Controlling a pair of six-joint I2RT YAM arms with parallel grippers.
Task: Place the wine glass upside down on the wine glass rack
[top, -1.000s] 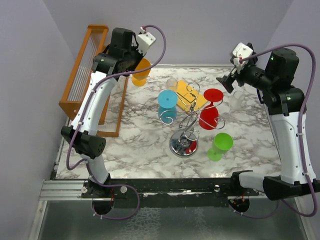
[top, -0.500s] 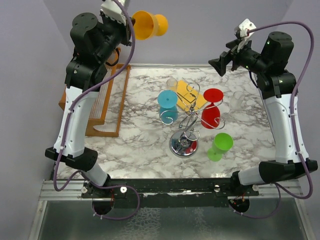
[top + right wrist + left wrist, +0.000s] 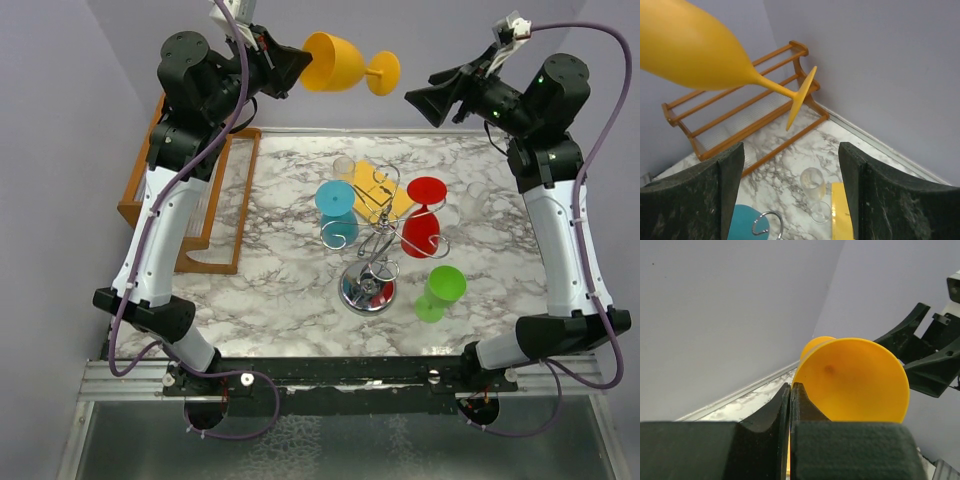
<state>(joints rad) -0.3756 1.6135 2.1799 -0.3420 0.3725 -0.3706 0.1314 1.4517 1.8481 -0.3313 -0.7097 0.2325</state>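
left claw (image 3: pixel 283 66) clamped on yellow wine glass (image 3: pixel 337 63) rim, held sideways; right claw (image 3: pixel 420 96) apart near foot.

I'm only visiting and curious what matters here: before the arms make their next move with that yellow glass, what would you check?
1. Left gripper shut on the yellow wine glass at its rim: ok.
2. Glass held high above the table, touching nothing else: ok.
3. Glass upside down: not ok, it lies sideways.
4. Right gripper open, facing the foot, apart from it: ok.
5. Free loop on the wine glass rack: cannot tell; the blue glass and red glass crowd it.
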